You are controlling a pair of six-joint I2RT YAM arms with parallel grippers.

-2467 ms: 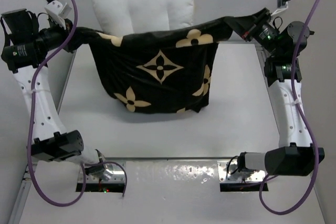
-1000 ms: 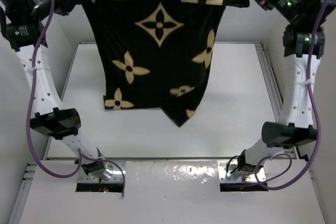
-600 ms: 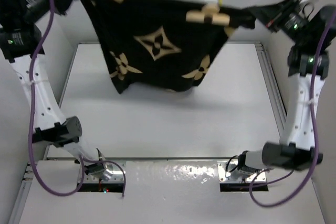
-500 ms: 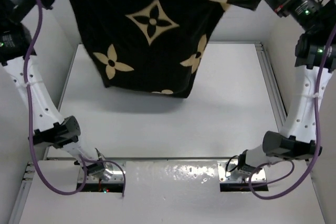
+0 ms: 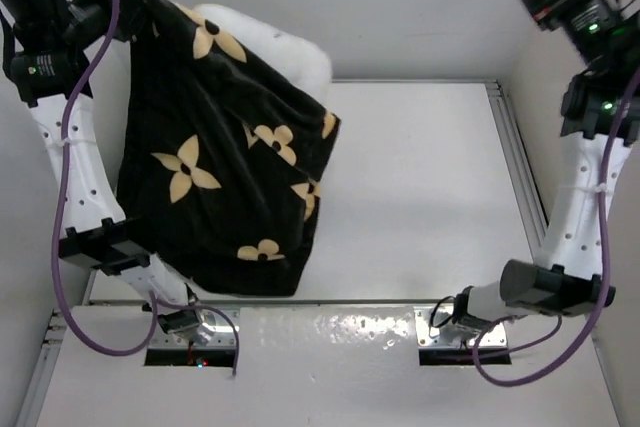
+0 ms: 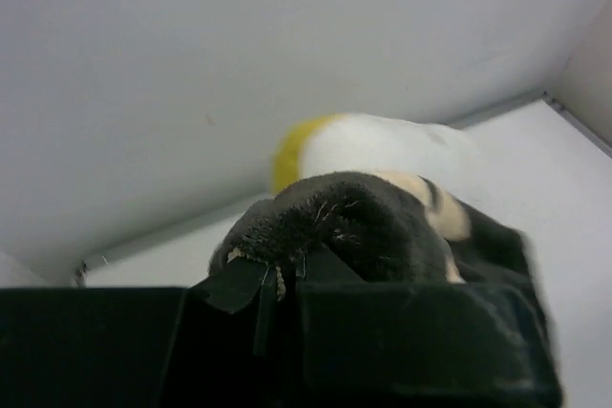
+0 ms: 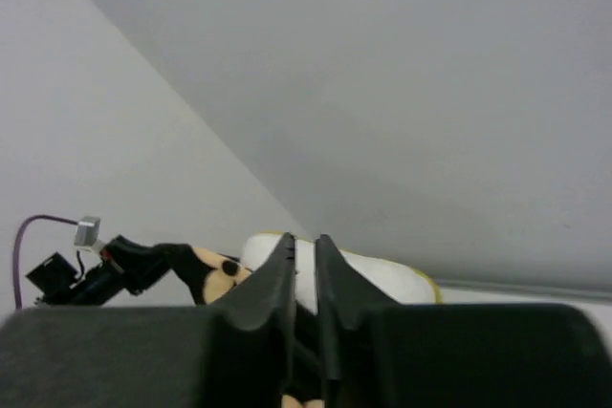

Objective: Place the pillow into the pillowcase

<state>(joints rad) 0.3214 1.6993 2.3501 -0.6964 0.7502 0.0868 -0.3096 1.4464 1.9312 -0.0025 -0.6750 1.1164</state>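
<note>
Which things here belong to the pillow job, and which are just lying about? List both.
Job:
pillow
pillowcase, hanging from the left pincer
right pincer, empty

Not the job:
purple cable
table

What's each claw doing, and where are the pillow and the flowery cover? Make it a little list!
left claw: shut on a corner of the pillowcase, up high
right claw: empty, jaws a slit apart, up high
pillowcase: hangs from the left claw, over the pillow
pillow: left side of the table, only its far end showing
pillow inside?: cannot tell
</note>
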